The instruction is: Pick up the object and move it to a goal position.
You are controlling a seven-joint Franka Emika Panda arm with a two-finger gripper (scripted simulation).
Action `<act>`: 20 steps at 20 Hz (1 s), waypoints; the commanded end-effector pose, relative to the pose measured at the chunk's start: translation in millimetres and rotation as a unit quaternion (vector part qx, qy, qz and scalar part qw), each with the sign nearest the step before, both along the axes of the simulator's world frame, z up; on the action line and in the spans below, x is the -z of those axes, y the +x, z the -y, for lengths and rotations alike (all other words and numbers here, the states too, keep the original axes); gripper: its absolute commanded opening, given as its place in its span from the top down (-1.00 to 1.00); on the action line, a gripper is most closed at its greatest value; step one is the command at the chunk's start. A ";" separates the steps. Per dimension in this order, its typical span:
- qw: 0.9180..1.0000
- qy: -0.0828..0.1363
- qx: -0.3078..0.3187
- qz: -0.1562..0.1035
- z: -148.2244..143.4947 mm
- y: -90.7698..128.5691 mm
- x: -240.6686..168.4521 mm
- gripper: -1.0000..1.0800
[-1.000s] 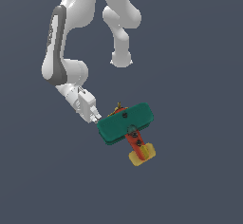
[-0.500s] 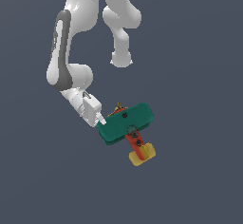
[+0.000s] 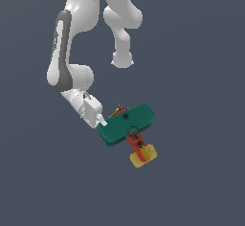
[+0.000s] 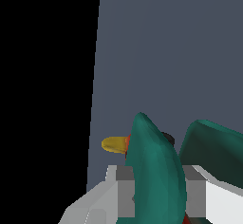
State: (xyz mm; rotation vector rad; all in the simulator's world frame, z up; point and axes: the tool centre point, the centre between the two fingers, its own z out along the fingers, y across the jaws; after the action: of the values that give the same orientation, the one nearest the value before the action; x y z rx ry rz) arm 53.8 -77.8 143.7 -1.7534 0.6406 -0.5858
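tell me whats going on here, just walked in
A white Franka arm's gripper is at one end of a toy biplane's teal wings. In the wrist view a finger sits on each side of one wing, so it looks clamped on the biplane. Its red body and yellow tail point away from the arm.

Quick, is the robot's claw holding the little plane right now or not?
Claw: closed on one teal wing of the toy biplane, a finger on each side of it.
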 end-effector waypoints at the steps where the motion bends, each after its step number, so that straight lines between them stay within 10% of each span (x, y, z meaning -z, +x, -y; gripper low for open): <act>1: 1.000 0.000 0.000 0.000 0.1 0.1 -1.1 1.00; 20: 1.000 -0.001 0.001 0.000 6.2 15.5 -146.4 1.00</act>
State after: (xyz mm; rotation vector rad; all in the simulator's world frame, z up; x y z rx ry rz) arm 66.6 -83.5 267.5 -1.7564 0.6468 -0.5825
